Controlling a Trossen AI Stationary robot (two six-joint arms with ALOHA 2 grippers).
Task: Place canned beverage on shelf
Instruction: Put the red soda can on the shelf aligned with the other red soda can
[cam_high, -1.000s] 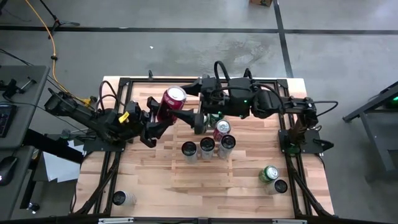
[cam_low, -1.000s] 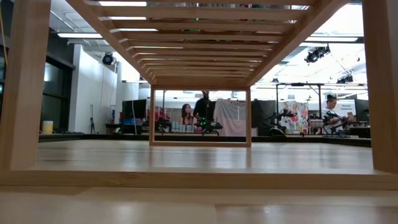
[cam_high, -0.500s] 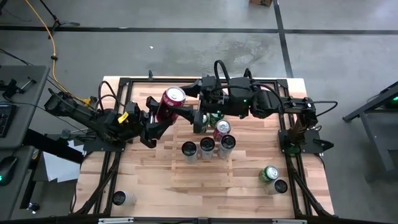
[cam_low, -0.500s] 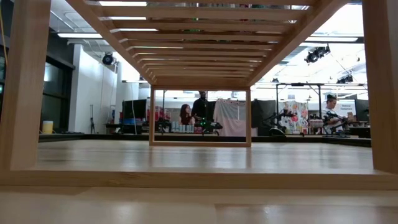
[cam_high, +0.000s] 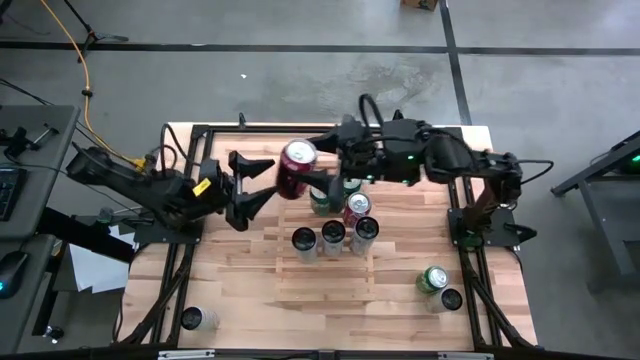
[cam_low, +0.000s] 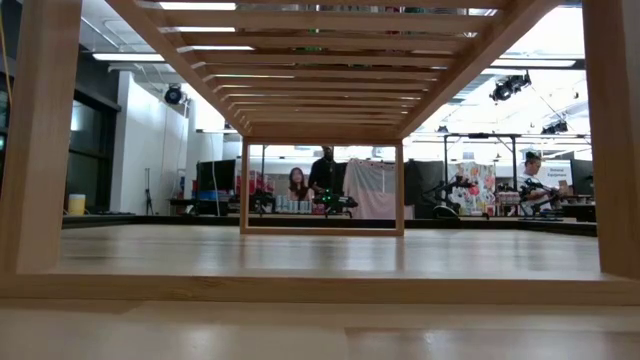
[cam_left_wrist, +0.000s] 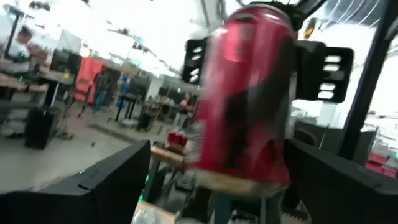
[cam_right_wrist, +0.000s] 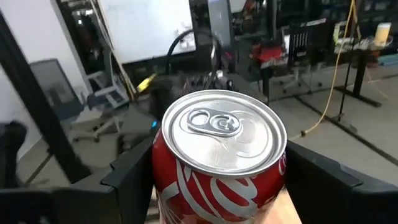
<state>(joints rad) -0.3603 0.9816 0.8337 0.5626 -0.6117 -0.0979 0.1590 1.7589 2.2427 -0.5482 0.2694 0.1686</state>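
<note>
While the red can hangs in the air above the far part of the table, we see that it has changed grippers. A second ago our left gripper had the can, over on the left. Now the can has moved a bit to the right, and our right gripper is closed on its sides. In the right wrist view the can's silver top sits between the two dark fingers. Our left gripper has let go. Its fingers stand wide open just left of the can, with nothing in them.

We think this hold is only brief, and the left gripper will soon close on the can again so the right one can let go. The shelf is in the middle of the table, and three cans stand in a row there already.

The can is tilted. Its top points up and a little to the far right. Its long side runs from that top down toward the near left.
</note>
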